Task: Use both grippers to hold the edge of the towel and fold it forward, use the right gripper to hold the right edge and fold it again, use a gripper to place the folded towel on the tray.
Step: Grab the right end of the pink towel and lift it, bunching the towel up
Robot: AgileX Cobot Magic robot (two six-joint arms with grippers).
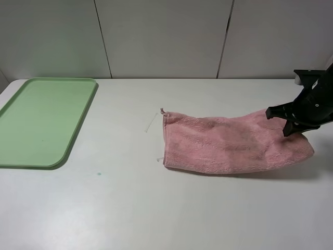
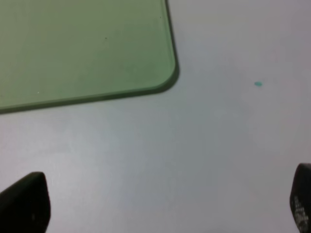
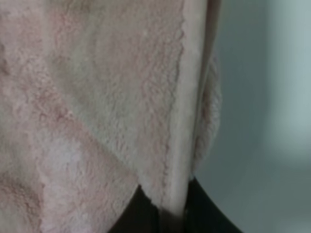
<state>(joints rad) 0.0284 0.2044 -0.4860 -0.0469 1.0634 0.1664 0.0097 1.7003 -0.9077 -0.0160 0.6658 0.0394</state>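
- Exterior high view: the pink towel (image 1: 229,143) lies on the white counter (image 1: 130,208), right of the middle. It is a long doubled band, so I judge the forward fold to be done.
- Its left end lies flat, and its right end rises off the counter in a hump.
- The right pincer (image 1: 292,125) sits at that raised right end. In the right wrist view the towel's (image 3: 97,97) hemmed edge runs straight down into the dark fingers of the pincer (image 3: 167,216). It is clenched on the right edge, with both layers seemingly caught.
- The step in hand looks to be the second fold. The next move calls for lifting the right edge and carrying it over toward the left end, then laying it down with the edges matched and no layer slipping out.
- The green tray (image 1: 41,120) lies well apart from the towel, on the far left of the counter, with nothing on it.
- In the left wrist view the left pincer (image 2: 163,204) hangs over bare counter near a tray corner (image 2: 167,73). Its fingers are spread wide and hold nothing.
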